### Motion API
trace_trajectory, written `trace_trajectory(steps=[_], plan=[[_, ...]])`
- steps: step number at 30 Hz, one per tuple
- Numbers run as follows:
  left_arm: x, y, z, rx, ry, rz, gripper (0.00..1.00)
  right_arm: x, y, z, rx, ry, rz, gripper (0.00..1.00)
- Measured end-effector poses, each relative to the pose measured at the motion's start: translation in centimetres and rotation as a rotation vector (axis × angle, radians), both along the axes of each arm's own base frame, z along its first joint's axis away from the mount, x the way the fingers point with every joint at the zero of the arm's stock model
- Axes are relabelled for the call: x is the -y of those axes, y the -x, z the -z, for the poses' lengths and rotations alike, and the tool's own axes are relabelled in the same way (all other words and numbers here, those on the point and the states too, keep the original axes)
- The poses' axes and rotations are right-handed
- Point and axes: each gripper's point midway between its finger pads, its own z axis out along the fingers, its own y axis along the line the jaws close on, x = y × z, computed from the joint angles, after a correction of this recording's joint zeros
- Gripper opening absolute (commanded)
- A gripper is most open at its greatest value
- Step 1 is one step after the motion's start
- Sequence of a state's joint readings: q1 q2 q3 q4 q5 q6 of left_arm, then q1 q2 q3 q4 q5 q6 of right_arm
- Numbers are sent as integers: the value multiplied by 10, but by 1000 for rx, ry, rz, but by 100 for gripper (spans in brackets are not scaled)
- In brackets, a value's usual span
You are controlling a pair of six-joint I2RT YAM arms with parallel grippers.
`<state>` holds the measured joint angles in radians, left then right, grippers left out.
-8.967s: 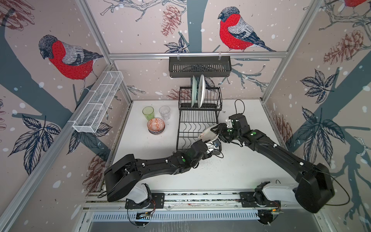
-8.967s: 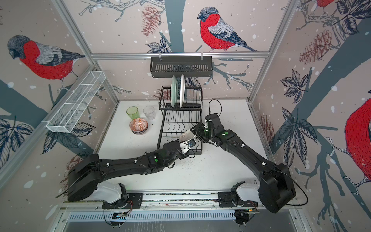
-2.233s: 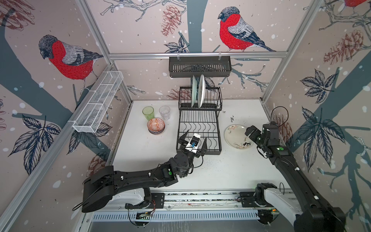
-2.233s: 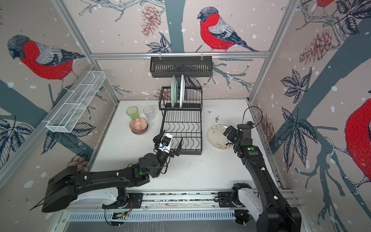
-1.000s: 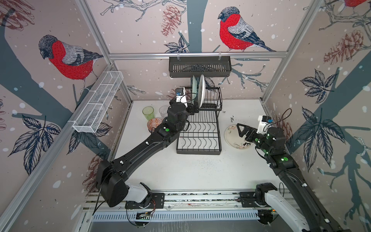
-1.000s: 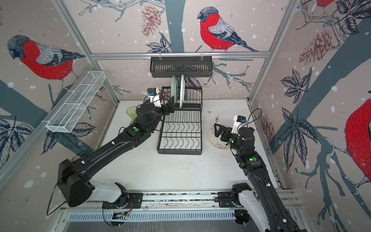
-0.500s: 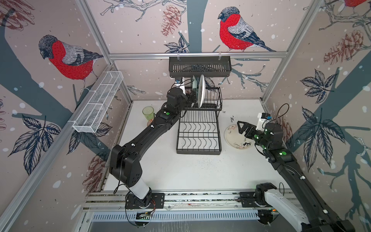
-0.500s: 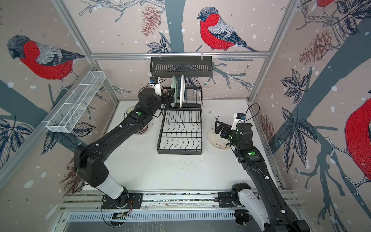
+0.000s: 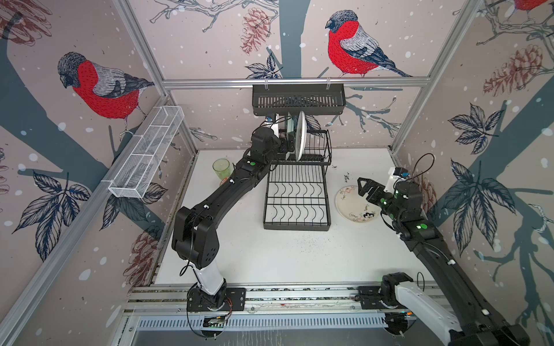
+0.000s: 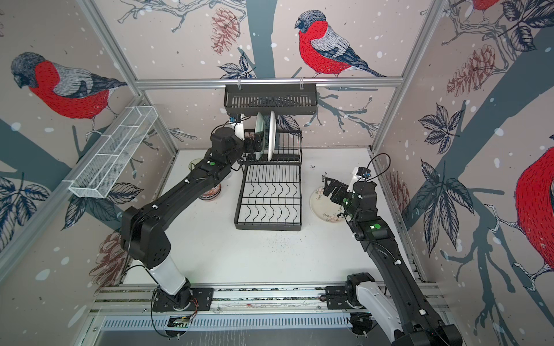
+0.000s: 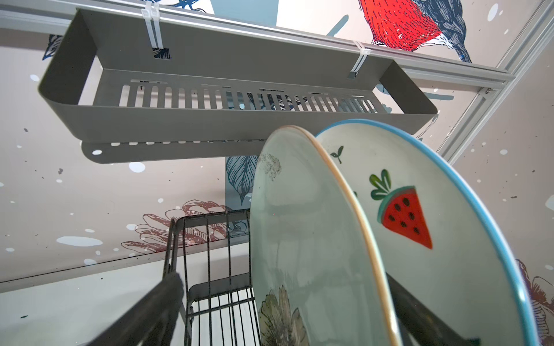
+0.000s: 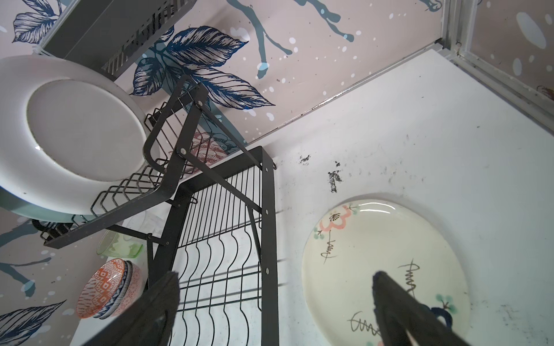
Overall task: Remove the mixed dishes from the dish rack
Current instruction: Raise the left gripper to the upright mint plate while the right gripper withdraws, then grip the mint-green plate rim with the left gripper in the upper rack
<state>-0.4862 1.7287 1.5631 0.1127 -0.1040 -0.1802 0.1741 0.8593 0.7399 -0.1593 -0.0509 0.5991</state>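
Three plates in all: two upright in the narrow upper tier of the black wire dish rack (image 9: pixel 296 226) at the back of the table (image 9: pixel 269 254) — a pale mint plate (image 11: pixel 299 233) and, just beside it, a watermelon plate (image 11: pixel 443 239) — plus a cream blossom plate (image 9: pixel 349 206) flat on the table, right of the rack. One green tumbler (image 9: pixel 221 168), one clear tumbler (image 12: pixel 144 220) and one stack of small patterned bowls (image 12: pixel 103 287), all on the table left of the rack; three nested rims countable from the right wrist only. Fingers of the left gripper (image 9: pixel 286 146) spread wide astride the mint plate's lower edge, one of them between the two plates, clamped on nothing. Fingers of the right gripper (image 9: pixel 363 188) likewise agape above the blossom plate, empty; contact with it not to be told. Upright plates edge-on in both top views, flower and melon slice legible only from the left wrist. Clear tumbler hardly to be made out behind the left arm in both top views, bowls half hidden too — plain from the right wrist. Two baskets on the rails: a black metal basket (image 9: pixel 298 103) at the back, a white mesh basket (image 9: pixel 147 155) at the left.
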Motion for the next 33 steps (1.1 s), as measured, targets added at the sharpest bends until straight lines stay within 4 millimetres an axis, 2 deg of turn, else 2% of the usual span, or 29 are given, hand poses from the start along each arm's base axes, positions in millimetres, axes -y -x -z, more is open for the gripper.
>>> trace_trajectory(steps=[3, 10, 20, 33], plan=[[4, 1, 2, -6, 6, 24, 96, 1, 0, -1, -1, 3, 6, 100], [10, -2, 14, -32, 10, 49, 87, 1, -2, -8, 4, 5, 8, 100], [15, -1, 17, -34, -7, 50, 77, 1, -6, -2, -22, 7, 10, 100], [19, 3, 16, -33, -25, 29, 53, -1, -9, -5, -25, -22, 13, 100]])
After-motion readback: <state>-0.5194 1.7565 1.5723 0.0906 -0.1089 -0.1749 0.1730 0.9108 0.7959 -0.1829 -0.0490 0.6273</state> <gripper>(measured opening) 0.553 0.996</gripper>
